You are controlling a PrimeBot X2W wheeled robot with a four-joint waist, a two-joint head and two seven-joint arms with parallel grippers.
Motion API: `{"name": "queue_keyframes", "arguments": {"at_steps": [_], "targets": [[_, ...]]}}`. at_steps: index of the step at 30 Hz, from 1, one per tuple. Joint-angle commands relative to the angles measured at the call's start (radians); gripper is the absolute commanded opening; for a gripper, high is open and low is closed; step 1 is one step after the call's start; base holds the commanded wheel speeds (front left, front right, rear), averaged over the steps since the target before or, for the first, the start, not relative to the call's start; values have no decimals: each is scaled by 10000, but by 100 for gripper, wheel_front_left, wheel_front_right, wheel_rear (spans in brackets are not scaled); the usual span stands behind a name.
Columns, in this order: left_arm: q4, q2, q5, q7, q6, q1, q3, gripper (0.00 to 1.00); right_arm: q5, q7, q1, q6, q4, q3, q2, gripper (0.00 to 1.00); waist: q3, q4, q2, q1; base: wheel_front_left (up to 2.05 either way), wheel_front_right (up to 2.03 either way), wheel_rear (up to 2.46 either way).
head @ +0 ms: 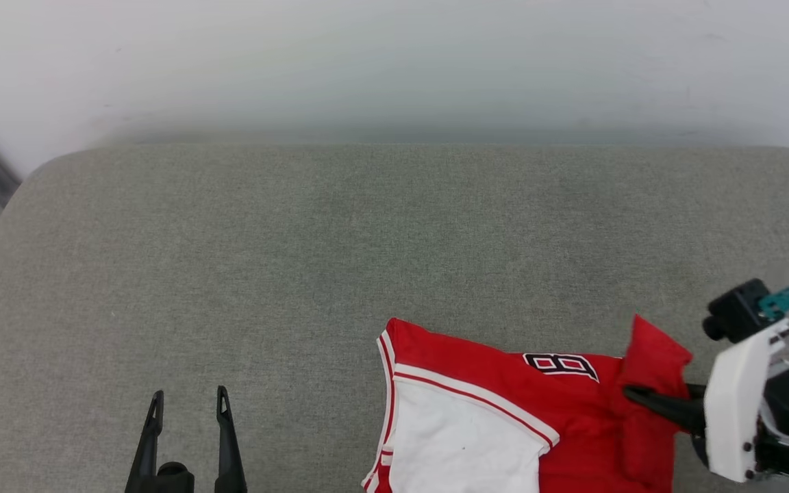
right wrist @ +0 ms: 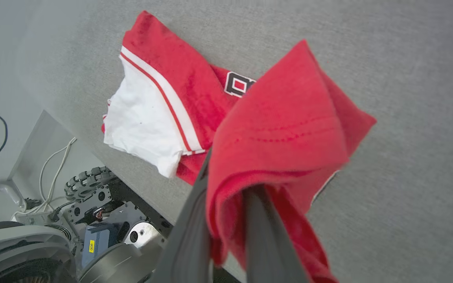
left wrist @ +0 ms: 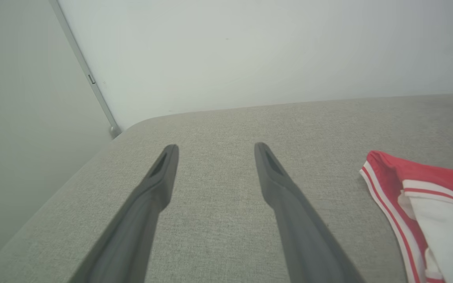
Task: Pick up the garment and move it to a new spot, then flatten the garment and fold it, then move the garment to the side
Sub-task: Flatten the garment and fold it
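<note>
On the grey cushion [head: 298, 274], at the frame's lower right, our right gripper [head: 635, 394] is clamped on a red fold of the garment [head: 477, 383]. Our left gripper [head: 189, 404] gapes empty. We judge the loosely draped fold may slip free when lifted.

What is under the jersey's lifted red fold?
Two dark fingers of the right gripper, shut on the jersey; cloth covers their tips. Grey cushion lies below.
</note>
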State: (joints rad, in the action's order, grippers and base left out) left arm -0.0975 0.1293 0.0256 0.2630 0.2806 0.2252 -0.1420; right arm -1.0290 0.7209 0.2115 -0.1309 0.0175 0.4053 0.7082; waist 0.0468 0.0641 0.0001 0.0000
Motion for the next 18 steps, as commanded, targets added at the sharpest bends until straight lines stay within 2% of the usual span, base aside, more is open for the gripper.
{"name": "queue_keyframes", "arguments": {"at_steps": [1, 5, 8, 13, 14, 18], "targets": [[39, -29, -58, 22, -68, -149, 68, 100, 223, 180, 439, 4, 328, 381, -260, 0, 85, 28, -1, 0, 0, 0, 0], [89, -59, -122, 22, -160, -390, 95, 100, 714, 524, 1452, 4, 660, 1497, -1026, 0, 334, 58, -1, 0, 0, 0, 0], [129, -116, -126, 22, -228, -571, 117, 100, 1201, 505, 2295, 4, 389, 2383, -1753, 0, 581, 90, -1, 0, 0, 0, 0], [224, -240, -158, 22, -320, -848, 42, 100, 1754, 422, 3419, 4, -929, 3897, -2794, 0, 906, 189, -1, 0, 0, 0, 0], [224, -240, -158, 22, -320, -848, 42, 100, 1754, 422, 3419, 4, -929, 3897, -2794, 0, 906, 189, -1, 0, 0, 0, 0], [330, -319, -139, 22, -394, -1132, 1, 100, 1999, 77, 4083, 4, -2531, 5110, -3451, 0, 1163, 380, -1, 0, 0, 0, 0]]}}
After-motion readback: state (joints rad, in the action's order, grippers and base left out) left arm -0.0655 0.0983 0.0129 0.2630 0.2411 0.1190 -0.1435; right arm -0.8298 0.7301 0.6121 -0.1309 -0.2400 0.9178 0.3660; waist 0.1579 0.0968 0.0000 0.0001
